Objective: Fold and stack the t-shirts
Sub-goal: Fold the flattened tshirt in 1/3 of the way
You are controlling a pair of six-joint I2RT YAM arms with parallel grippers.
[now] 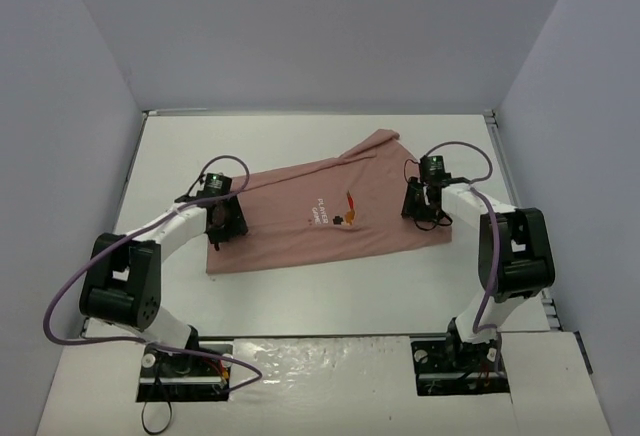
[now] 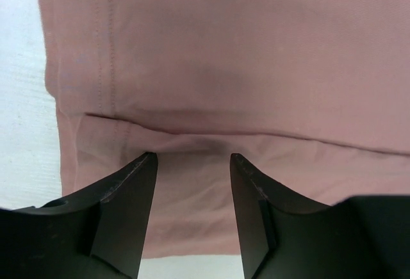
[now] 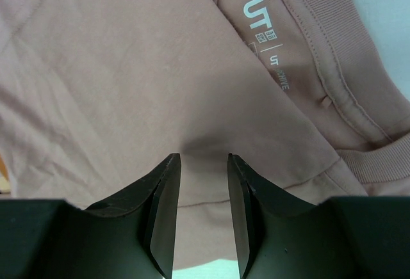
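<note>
Overhead, t-shirt lettering barely legible.

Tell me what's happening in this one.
Two robot arms are working on a dusty-pink t-shirt lying on the white table. The left pincer sits low over the hem end, the right pincer over the collar end, by the neck print. Both show parted jaws at the cloth; nothing is lifted.

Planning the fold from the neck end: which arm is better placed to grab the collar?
Right. The right gripper sits over the collar end of the t-shirt, jaws open; the left gripper is at the hem end.
</note>
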